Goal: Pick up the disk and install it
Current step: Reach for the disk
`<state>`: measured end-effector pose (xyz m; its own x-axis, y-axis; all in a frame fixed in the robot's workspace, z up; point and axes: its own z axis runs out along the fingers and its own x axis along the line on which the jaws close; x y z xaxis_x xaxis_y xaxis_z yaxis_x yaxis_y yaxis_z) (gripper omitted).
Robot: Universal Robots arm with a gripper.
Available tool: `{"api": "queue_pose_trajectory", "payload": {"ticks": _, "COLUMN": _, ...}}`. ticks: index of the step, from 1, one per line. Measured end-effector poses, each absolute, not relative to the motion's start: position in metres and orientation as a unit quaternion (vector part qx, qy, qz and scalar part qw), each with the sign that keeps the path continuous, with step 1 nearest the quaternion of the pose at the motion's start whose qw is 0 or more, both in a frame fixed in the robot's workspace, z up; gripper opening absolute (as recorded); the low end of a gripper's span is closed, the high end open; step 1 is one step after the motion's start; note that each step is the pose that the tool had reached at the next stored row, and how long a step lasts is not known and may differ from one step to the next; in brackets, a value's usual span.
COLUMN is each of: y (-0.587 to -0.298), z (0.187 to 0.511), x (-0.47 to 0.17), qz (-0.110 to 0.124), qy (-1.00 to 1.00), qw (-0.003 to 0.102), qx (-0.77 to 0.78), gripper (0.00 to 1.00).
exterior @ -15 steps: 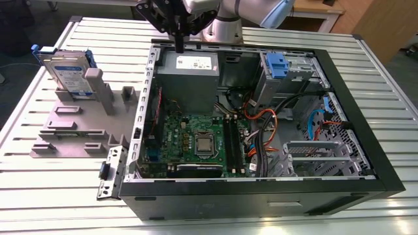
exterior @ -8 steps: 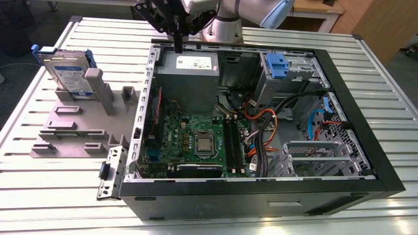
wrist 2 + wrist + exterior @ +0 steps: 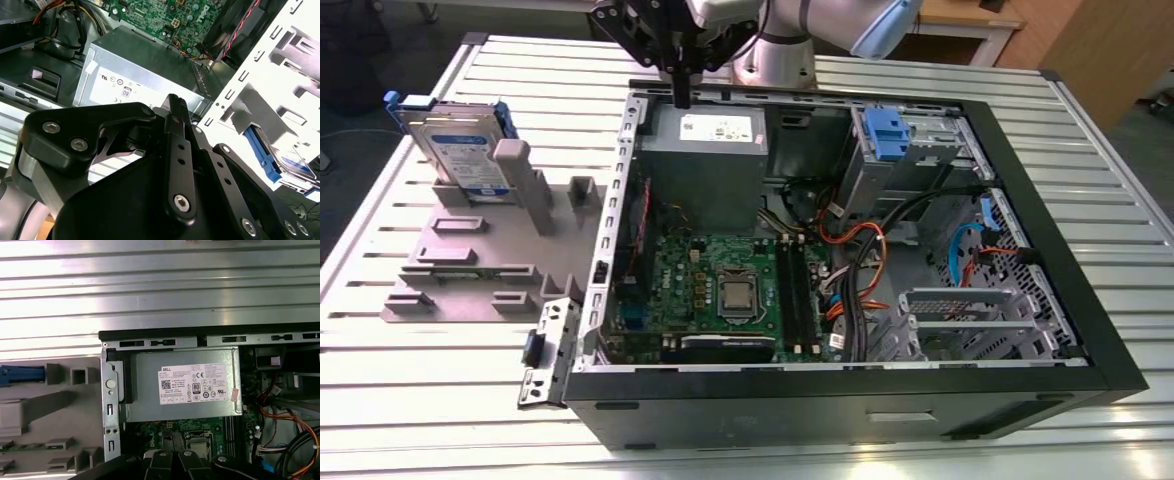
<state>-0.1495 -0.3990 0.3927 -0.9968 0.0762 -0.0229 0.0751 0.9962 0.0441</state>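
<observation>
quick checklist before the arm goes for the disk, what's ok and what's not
1. disk upright in the grey fixture, nothing over it: ok.
2. gripper empty: ok.
3. gripper open for a grasp: not ok, shut.
4. gripper above the disk: not ok, it hangs over the power supply.
5. computer case open: ok.
6. drive cage free for the disk: cannot tell.

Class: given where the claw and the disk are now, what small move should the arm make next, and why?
Probably shift the claw toward the exterior view's left. It hangs empty over the power supply at the edge of the case, while the disk stands upright in the grey fixture outside the case, untouched.
</observation>
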Motion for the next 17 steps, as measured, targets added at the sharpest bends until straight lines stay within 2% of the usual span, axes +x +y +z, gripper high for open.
{"api": "queue_pose_trajectory", "payload": {"ticks": 17, "y": -0.3989, "z": 0.3910, "x": -0.1580, "qz": 0.022, "qy": 0.999, "qw": 0.007, "qx": 0.038, "gripper": 0.11}}
